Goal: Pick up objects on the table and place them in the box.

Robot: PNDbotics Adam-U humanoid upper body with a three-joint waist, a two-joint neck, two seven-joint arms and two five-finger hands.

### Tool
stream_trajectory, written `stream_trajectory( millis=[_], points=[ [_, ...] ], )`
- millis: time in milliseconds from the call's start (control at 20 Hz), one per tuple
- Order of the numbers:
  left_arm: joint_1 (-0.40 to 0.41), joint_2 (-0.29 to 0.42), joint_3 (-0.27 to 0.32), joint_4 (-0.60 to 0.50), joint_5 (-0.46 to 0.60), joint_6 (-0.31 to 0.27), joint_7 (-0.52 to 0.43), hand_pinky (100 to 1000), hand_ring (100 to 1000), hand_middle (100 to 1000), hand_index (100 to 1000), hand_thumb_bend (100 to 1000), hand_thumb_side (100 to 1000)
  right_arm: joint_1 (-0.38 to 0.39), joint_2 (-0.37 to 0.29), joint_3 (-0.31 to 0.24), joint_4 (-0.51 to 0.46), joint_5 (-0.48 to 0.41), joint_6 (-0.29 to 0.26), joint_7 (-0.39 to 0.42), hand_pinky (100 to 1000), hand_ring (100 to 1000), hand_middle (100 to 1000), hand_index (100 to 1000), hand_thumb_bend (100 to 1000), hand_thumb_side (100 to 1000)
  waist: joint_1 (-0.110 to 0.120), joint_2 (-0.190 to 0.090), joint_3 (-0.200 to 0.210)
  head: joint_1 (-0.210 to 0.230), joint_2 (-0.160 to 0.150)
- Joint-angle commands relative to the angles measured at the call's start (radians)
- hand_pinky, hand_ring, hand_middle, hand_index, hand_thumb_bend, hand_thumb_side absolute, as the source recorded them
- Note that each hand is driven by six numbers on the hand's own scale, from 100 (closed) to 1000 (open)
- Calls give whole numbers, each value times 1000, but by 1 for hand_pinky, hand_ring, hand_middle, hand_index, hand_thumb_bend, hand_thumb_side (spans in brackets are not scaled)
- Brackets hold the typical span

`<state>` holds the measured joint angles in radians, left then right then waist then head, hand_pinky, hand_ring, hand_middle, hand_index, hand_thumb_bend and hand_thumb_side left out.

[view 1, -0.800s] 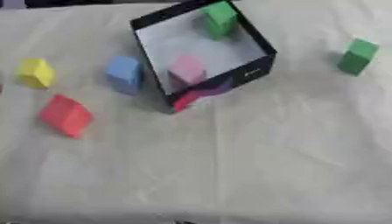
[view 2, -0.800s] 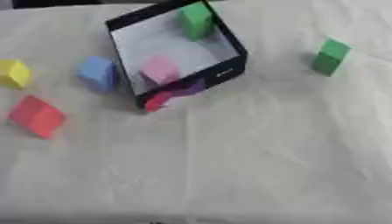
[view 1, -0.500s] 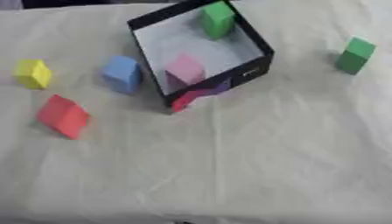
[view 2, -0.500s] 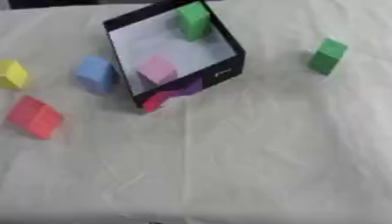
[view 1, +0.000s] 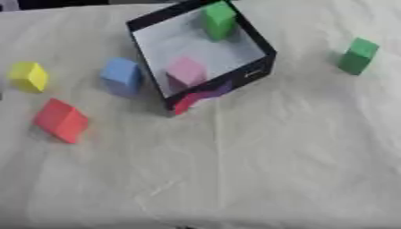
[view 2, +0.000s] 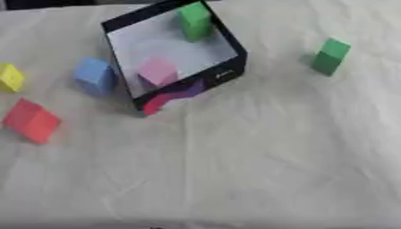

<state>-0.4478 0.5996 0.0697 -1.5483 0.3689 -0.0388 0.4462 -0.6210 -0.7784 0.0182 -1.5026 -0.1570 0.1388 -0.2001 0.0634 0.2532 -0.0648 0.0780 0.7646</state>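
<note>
Black-walled open box with a white floor (view 1: 262, 47) sits at 12 o'clock, holding a pink block (view 1: 186, 71) and a green block (view 1: 220, 19) — already delivered, presumably. Outside on the white cloth (view 1: 258, 170): blue block (view 1: 121, 77) just off its 9 o'clock wall, yellow block (view 1: 30, 76) and red block (view 1: 61, 120) farther out, second green block (view 1: 359, 55) at 2 o'clock. Neither hand shows — finger state unknowable.

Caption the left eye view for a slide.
Black box holding pink and green blocks; blue, yellow, red, green blocks outside.
</note>
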Motion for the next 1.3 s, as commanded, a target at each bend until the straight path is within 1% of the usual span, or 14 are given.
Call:
stream_trajectory(
  millis=[50, 100, 150, 200, 350, 400, 450, 550, 600, 700, 800, 900, 1000, 1300],
  points=[
    [-3, 24, 1, -23, -8, 1, -2, 805, 806, 821, 858, 840, 672, -70, -162, 85, 0, 108, 45, 100, 795, 858, 840, 863, 521, 489, -20, -26, -2, 10, 5],
    [-1, 26, 0, -21, -6, 2, -3, 806, 808, 818, 858, 837, 672, -96, -202, 119, 2, 141, 60, 146, 803, 859, 841, 866, 532, 490, -22, -28, -2, 10, 5],
    [0, 29, -1, -19, -4, 3, -4, 806, 808, 818, 857, 834, 672, -122, -241, 153, 2, 174, 66, 200, 802, 848, 831, 864, 540, 458, -25, -29, -3, 9, 5],
    [1, 31, -1, -17, -3, 2, -5, 805, 808, 818, 856, 828, 661, -144, -263, 174, 4, 199, 65, 246, 801, 822, 801, 870, 563, 393, -27, -30, -5, 9, 5],
    [5, 38, 7, -16, -5, -6, 2, 804, 807, 817, 852, 828, 657, -203, -303, 241, 30, 270, 24, 374, 817, 846, 825, 878, 622, 406, -37, -35, -12, 9, 5],
    [5, 41, 7, -15, -5, -7, 4, 805, 807, 818, 852, 828, 657, -220, -308, 264, 51, 289, 16, 430, 828, 866, 841, 886, 671, 397, -39, -36, -15, 8, 5],
    [6, 45, 4, -15, -6, -6, 2, 805, 808, 818, 852, 827, 659, -234, -313, 291, 74, 305, 10, 502, 834, 874, 854, 887, 620, 466, -41, -37, -16, 7, 5],
    [6, 51, 2, -14, -8, -5, -2, 805, 808, 819, 852, 826, 659, -257, -316, 323, 113, 340, -7, 640, 845, 887, 867, 897, 599, 543, -46, -39, -20, 7, 5],
    [7, 52, 3, -13, -8, -5, -3, 804, 808, 819, 852, 825, 660, -265, -315, 332, 130, 355, -20, 708, 849, 892, 871, 903, 559, 592, -47, -40, -21, 10, 5],
    [10, 56, 3, -11, -7, -3, -4, 804, 808, 818, 851, 824, 661, -273, -315, 339, 159, 379, -56, 852, 852, 892, 871, 902, 539, 601, -49, -41, -24, 15, 5],
    [13, 57, 3, -9, -6, -2, -5, 803, 807, 815, 847, 820, 662, -277, -316, 323, 176, 406, -93, 943, 853, 889, 869, 900, 536, 596, -50, -41, -27, 15, 5],
    [14, 59, 2, -7, -6, 1, -8, 801, 804, 796, 830, 815, 661, -276, -317, 306, 184, 429, -124, 990, 841, 857, 837, 893, 549, 586, -50, -41, -28, 14, 5],
    [13, 58, 3, -6, -3, 3, -10, 801, 805, 796, 829, 813, 661, -274, -318, 290, 178, 447, -149, 1007, 839, 854, 836, 892, 564, 574, -50, -41, -29, 9, 5],
    [11, 57, 3, -9, -8, 4, -12, 801, 805, 796, 829, 812, 661, -269, -317, 281, 178, 468, -159, 1001, 841, 875, 853, 889, 609, 474, -48, -42, -27, 4, 5]
  ],
)
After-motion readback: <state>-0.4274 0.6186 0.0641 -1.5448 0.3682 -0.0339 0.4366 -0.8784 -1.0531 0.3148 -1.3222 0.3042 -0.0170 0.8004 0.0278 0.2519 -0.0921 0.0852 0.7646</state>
